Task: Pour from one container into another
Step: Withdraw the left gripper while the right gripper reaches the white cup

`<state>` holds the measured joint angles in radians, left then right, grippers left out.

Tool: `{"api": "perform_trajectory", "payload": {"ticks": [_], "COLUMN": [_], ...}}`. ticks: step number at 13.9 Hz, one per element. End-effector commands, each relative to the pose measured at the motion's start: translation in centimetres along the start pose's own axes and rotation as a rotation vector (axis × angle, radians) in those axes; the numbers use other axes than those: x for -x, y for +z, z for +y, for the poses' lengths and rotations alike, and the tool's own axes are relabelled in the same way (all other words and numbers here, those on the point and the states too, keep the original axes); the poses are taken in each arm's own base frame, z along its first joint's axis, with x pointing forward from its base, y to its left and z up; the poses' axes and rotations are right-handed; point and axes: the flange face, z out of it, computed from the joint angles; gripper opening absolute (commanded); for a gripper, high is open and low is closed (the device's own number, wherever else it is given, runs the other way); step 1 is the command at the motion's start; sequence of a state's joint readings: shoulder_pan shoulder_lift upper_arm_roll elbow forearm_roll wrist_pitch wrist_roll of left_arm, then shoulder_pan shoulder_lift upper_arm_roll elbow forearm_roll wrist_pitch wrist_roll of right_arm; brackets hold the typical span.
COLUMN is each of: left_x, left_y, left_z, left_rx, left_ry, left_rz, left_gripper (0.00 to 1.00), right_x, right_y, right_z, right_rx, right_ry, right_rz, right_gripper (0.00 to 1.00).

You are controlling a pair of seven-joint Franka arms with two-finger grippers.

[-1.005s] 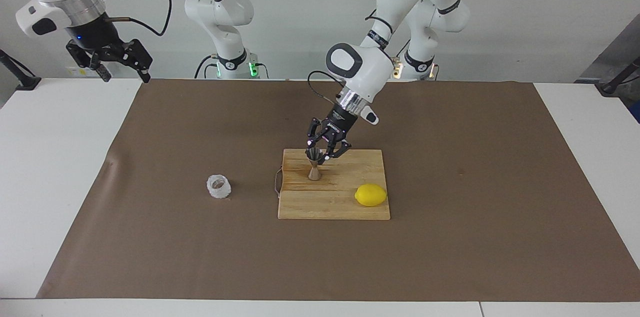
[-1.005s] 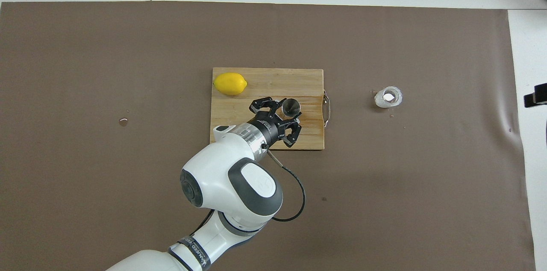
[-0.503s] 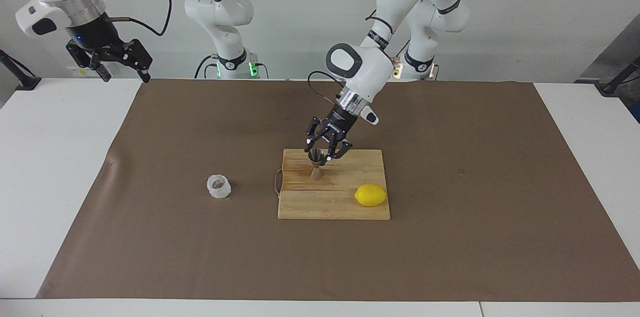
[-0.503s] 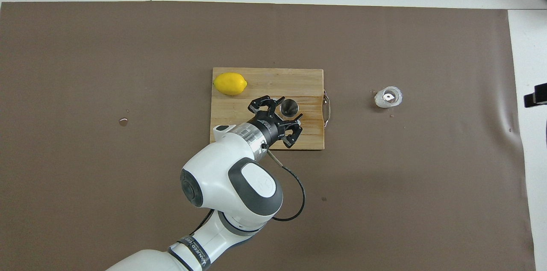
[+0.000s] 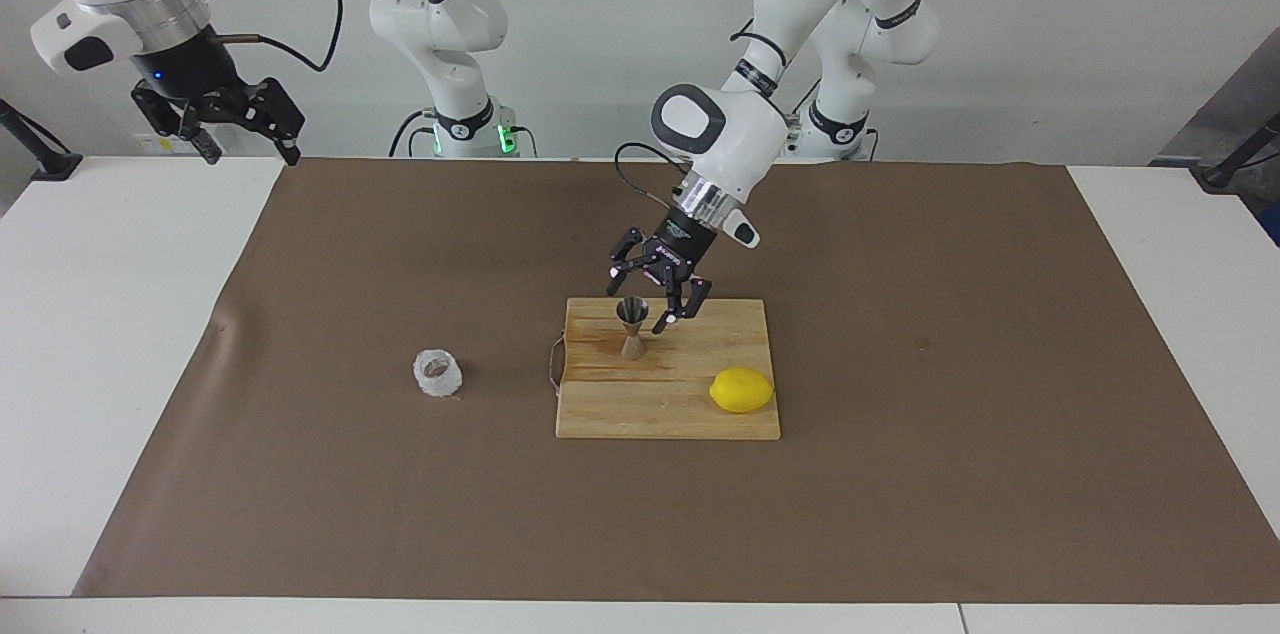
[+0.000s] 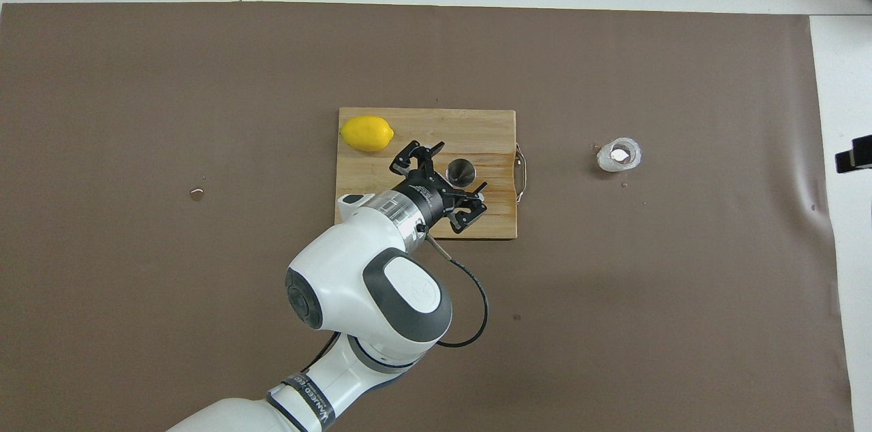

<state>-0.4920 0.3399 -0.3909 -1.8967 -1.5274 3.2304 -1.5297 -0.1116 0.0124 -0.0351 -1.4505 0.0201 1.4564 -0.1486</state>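
— Glossy white arm shells, dark grey joint caps, black bands with white lettering.
— Yep, ribbed silver wrist collars, black linkage grippers, loose black cables, green lights at the bases.

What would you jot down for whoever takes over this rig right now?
Left pincer: open, over the cutting board, its fingers clear of the steel jigger; holds nothing.
Right pincer: open and empty, waiting raised at the right arm's end of the table.
Steel jigger: upright on the cutting board, at the end with the handle.
Glass cup: upright on the brown mat, beside the board toward the right arm's end, untouched.
Lemon: on the board, farther from the robots than the jigger.
Done: jigger stands free on the board.
Left: pick up the glass cup, pour into the jigger. Whether the cup holds liquid cannot be told.
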Motion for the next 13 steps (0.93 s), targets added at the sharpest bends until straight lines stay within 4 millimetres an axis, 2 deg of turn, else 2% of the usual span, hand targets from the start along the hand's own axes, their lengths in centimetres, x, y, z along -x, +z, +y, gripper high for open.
{"api": "perform_trajectory", "payload": {"ticks": [1, 3, 4, 6, 8, 11, 12, 13], "left_x": [2.5, 3.6, 4.1, 4.8, 5.1, 5.3, 5.4, 5.2], "left_y": [-2.1, -3.0, -3.4, -4.2, -5.3, -6.5, -6.5, -6.8], "left_z": [0.2, 2.4, 4.2, 5.7, 9.1, 11.6, 11.5, 12.3], "left_rx": [0.007, -0.047, -0.076, -0.114, -0.191, -0.265, -0.293, -0.308], "left_ry": [0.022, 0.046, 0.072, 0.112, 0.183, 0.322, 0.396, 0.471], "left_rz": [-0.05, -0.074, -0.083, -0.089, -0.072, -0.013, 0.023, 0.07], "left_gripper": [1.0, 1.0, 1.0, 1.0, 1.0, 1.0, 1.0, 1.0], "right_x": [0.9, 1.5, 1.7, 1.6, 1.2, 0.9, 0.5, -0.3], "right_y": [0.6, 1.8, 2.3, 3.8, 5.3, 8.6, 10.0, 12.0], "right_z": [0.5, 0.5, 1.4, 3.0, 3.3, 3.0, 3.0, 3.0], "right_rx": [0.001, -0.016, -0.022, -0.038, -0.055, -0.152, -0.168, -0.22], "right_ry": [-0.115, -0.245, -0.311, -0.434, -0.56, -0.816, -0.871, -0.924], "right_rz": [-0.003, -0.003, 0.022, 0.076, 0.128, 0.224, 0.227, 0.244], "right_gripper": [1.0, 1.0, 1.0, 1.0, 1.0, 1.0, 1.0, 1.0]}}
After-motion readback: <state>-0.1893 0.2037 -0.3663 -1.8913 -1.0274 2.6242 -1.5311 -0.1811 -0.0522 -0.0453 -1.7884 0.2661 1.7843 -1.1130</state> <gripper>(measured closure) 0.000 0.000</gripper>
